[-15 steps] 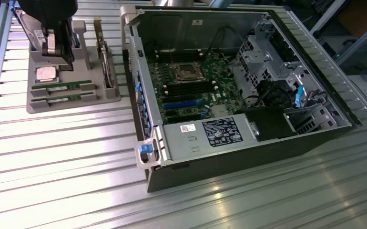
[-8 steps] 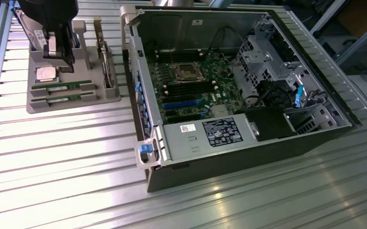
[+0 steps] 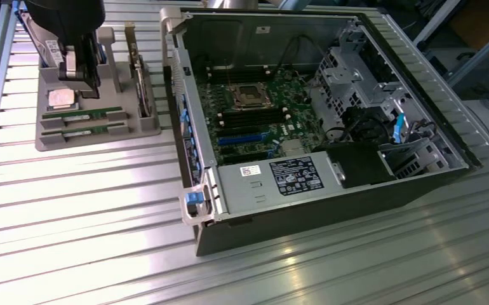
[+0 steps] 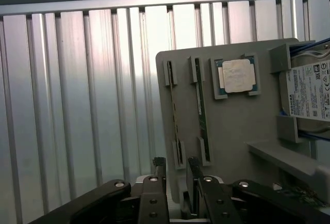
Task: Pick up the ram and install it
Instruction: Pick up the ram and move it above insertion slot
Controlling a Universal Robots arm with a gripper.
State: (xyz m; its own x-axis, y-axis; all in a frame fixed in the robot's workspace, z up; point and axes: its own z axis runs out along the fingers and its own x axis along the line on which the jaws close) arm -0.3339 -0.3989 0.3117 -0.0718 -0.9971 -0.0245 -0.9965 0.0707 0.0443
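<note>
The end effector (image 4: pixel 177 171), jaws apart, hangs over a holder (image 4: pixel 232 126) with two ram sticks (image 4: pixel 201 121) and a processor (image 4: pixel 237 75).

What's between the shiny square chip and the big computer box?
In the exterior view, a green card stands on its edge in the grey holder, between the square chip and the computer box.

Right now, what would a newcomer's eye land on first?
The open computer case, motherboard exposed, takes up the exterior view's middle and right. At that view's left, a grey tray carries two ram sticks, with the open gripper above it.
</note>
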